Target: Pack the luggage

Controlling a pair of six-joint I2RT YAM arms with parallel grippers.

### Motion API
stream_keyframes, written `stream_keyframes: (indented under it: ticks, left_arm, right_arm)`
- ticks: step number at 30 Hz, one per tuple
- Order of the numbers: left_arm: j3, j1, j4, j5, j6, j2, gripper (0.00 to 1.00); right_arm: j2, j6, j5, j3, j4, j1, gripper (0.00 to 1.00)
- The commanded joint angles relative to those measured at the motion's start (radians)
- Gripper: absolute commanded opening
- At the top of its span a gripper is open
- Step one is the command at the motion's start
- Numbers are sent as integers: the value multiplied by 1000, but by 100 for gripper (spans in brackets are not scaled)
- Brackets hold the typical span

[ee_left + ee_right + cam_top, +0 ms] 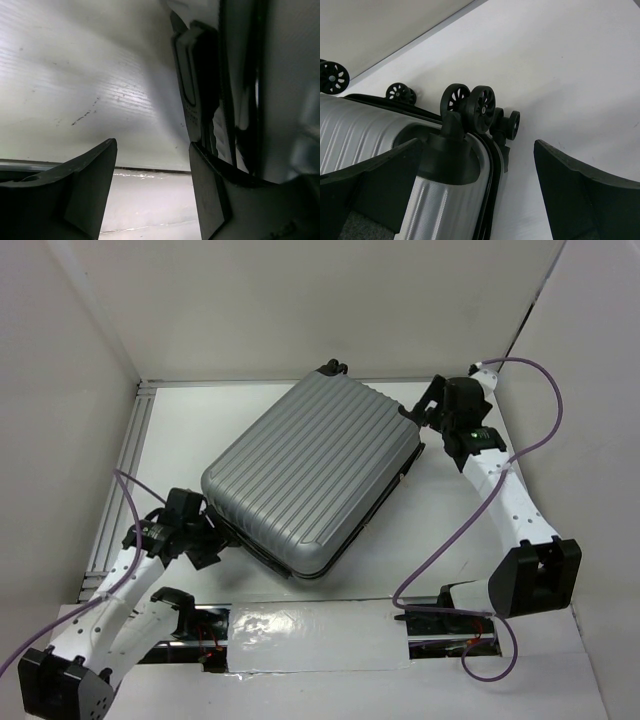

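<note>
We bracket closed luggage: left fingers apart at near corner, right fingers apart astride wheel, likely steadying.

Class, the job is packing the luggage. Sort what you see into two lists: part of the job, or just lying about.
Part of the job: luggage, left gripper, right gripper, both open.
Lying about: purple cables, metal rail, shiny tape.

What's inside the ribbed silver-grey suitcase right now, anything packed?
Nothing inside shows. The ribbed silver-grey hard-shell suitcase lies with both shells together on the white table; only its outside, black seam and black wheels are visible. Contents are covered.
</note>
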Motion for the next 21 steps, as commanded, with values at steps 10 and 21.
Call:
stream_keyframes:
  ticks: [10,21]
  left_arm:
    - [30,-118,91,-39,-93,-41,70]
    - [10,-118,129,-11,-93,-7,66]
  right_arm:
    - [-39,8,-9,-27,5,-14,99]
    - [-39,8,-10,-37,16,-14,99]
